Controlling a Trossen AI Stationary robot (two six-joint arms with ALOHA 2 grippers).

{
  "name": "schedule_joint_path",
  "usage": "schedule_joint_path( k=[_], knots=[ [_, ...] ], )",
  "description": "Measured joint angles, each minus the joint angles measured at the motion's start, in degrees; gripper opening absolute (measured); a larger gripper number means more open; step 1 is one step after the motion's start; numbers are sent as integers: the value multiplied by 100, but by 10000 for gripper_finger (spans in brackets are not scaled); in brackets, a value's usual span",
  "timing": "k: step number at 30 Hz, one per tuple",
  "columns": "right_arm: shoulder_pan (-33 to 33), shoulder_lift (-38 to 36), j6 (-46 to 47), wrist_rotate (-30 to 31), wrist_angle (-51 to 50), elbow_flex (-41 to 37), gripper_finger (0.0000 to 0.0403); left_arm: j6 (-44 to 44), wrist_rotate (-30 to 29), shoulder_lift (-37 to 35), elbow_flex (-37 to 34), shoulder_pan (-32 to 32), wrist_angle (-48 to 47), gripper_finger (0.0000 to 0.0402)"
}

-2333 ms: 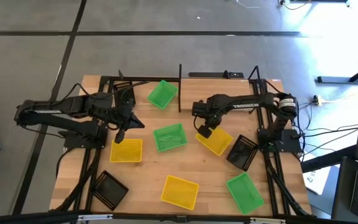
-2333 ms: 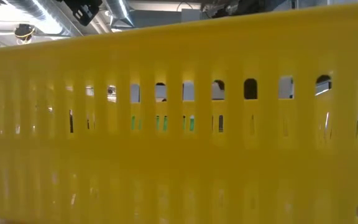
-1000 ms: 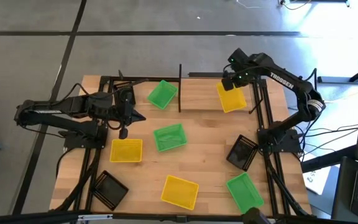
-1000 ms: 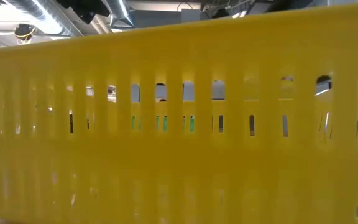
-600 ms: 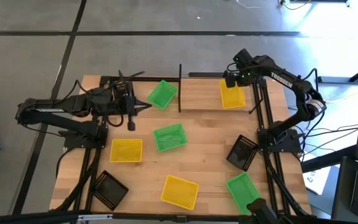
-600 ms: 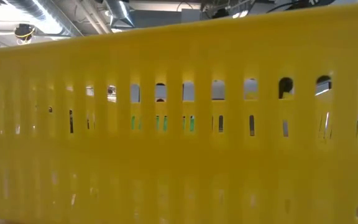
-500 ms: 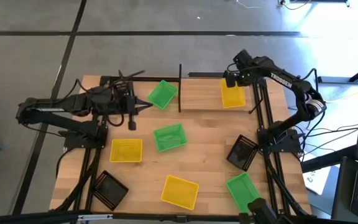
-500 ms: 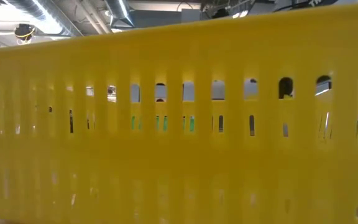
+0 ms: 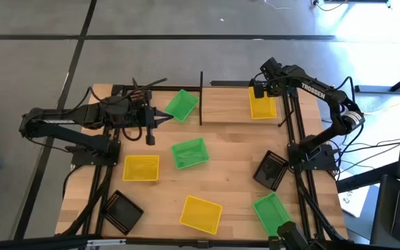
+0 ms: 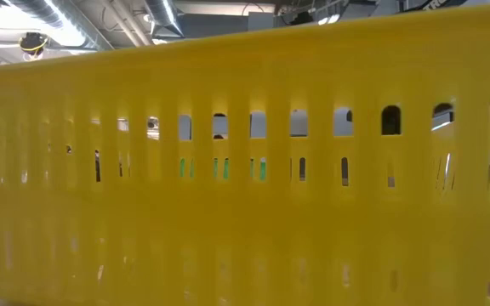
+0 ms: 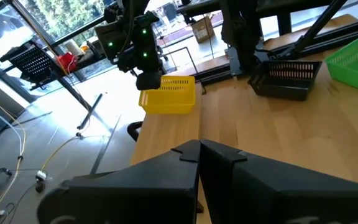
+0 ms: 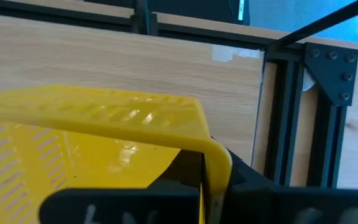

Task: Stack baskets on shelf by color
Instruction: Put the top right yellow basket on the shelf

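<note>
One yellow basket at the shelf's right end

We log the right end effector point(image 9: 258, 91) clamped on the rim of a yellow basket point(image 9: 262, 106), which sits on the shelf point(image 9: 228, 104) beside its right posts, long axis running front to back. The left end effector point(image 9: 149, 137), fingers together, hangs near a green basket point(image 9: 181, 104) at the shelf's left end. Loose on the surface point(image 9: 228, 187): two yellow, two green, two black. Nothing blocks release, in our judgement.
</note>
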Motion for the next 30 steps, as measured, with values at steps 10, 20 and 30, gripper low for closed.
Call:
schedule_joint_path(
  k=[10, 20, 30],
  knots=[
    [0, 2, 119, 0, 5, 0, 1, -4, 2, 0, 0, 0, -7, 0],
    [0, 7, 192, 15, 4, 0, 54, -13, 2, 0, 0, 0, -4, 0],
    [75, -176, 198, 494, 31, 64, 75, -20, 2, 0, 0, 0, -7, 0]
  ],
)
